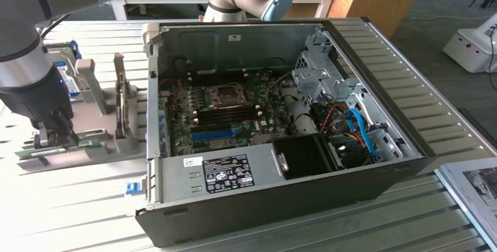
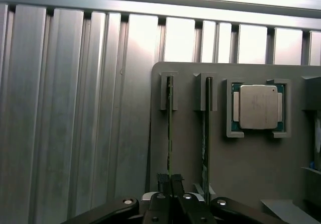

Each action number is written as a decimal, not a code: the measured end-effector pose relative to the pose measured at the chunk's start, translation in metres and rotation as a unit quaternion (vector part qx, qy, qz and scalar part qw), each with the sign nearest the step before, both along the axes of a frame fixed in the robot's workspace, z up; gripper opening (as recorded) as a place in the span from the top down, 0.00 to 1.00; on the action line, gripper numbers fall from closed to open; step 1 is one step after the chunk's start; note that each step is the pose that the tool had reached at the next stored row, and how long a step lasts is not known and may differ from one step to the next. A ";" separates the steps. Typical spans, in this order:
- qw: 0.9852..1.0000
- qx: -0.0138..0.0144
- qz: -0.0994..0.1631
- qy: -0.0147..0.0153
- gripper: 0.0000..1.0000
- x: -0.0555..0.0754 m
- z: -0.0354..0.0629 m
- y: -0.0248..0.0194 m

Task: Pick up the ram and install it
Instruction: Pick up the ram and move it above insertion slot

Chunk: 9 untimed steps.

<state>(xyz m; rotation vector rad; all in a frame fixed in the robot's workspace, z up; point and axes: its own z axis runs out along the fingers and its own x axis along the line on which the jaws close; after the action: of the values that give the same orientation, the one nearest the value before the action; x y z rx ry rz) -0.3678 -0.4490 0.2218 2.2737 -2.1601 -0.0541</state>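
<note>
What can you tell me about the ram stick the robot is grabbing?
The ram is a long, very thin green board, seen edge-on in the wrist view. It stands on its edge in a slot of the grey holder, next to a second stick like it. The gripper is shut on it, with a finger on each side.

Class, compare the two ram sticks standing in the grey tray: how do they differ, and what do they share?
The outer ram stick is clamped between the fingers; the inner ram stick stands untouched. The outer ram stick sits by the edge of the tray; the inner ram stick sits beside the processor. Both stand on edge in parallel slots.
</note>
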 end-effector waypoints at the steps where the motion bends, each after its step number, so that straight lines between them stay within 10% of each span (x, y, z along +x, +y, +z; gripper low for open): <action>1: 1.000 0.000 0.000 0.000 0.88 0.000 0.0018 0.0000; 9: 1.000 0.000 0.000 0.000 0.88 0.003 0.0163 0.0000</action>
<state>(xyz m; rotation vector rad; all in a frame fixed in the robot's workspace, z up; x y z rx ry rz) -0.3646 -0.4490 0.2381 2.2737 -2.1600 -0.0542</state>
